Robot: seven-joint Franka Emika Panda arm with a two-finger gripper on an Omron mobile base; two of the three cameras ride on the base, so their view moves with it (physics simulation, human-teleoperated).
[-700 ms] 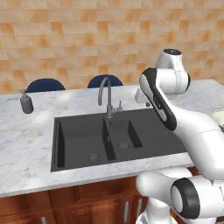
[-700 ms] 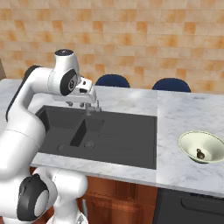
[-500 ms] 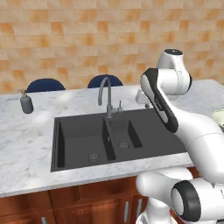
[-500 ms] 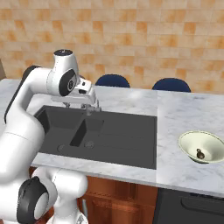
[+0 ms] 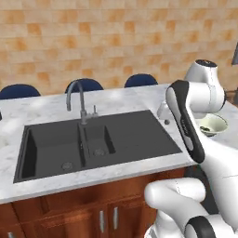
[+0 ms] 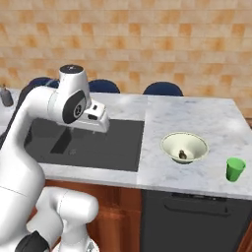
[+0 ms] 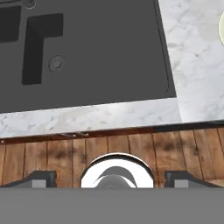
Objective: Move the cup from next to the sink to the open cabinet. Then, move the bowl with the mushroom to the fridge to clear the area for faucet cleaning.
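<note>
Dark grey sink [image 5: 100, 139] in a white grey-veined marble desk [image 6: 197, 120], cream bowl [image 6: 184, 147] with pale green inside and brown mushroom [image 6: 182, 155], bright green cup [image 6: 235, 169], orange-tan tiled wall [image 5: 93, 42], reddish-brown wood cabinets [image 5: 69, 211].

The cream bowl [image 6: 184, 147] sat upright on the bench right of the gripper [image 7: 112, 175], the mushroom [image 6: 182, 155] inside it.
</note>
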